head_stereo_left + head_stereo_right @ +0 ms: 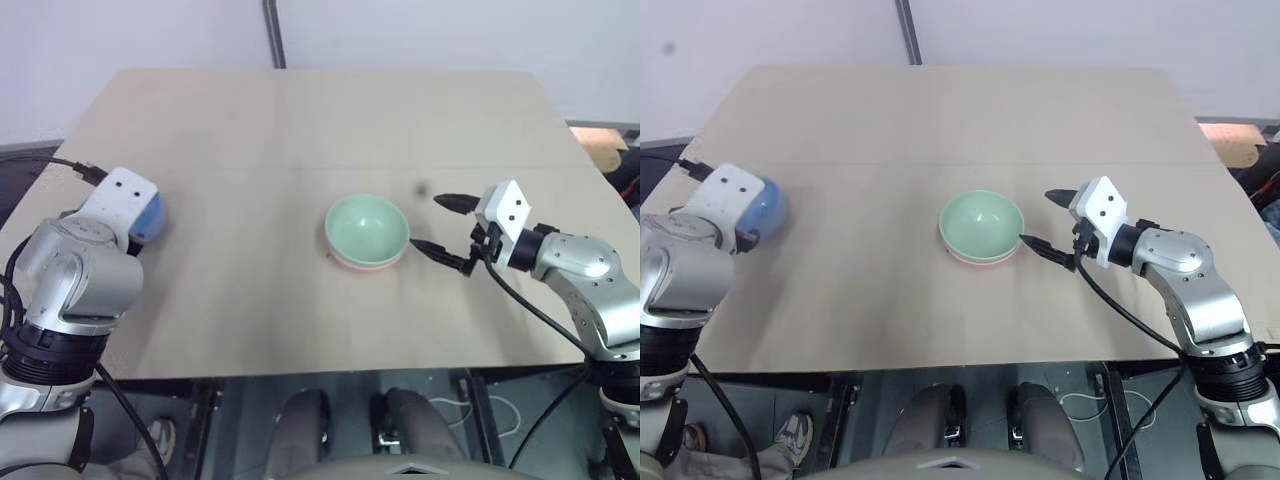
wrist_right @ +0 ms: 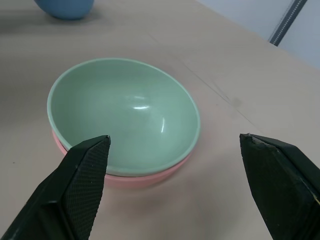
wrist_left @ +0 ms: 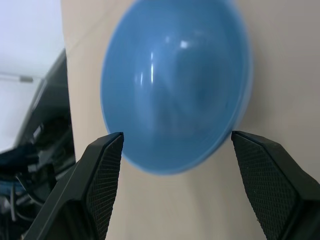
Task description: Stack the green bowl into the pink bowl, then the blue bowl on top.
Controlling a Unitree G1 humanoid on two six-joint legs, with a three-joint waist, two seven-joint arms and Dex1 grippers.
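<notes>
A pale wooden table [image 1: 300, 120] fills the scene — a dark pole [image 1: 274, 32] rises behind its far edge.

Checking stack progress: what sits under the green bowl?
The pink bowl sits under the green bowl, nested; only its rim and part of its outer wall show. Its inside is covered.

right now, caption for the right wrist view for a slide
Open right gripper facing the green bowl nested in the pink bowl.
</notes>
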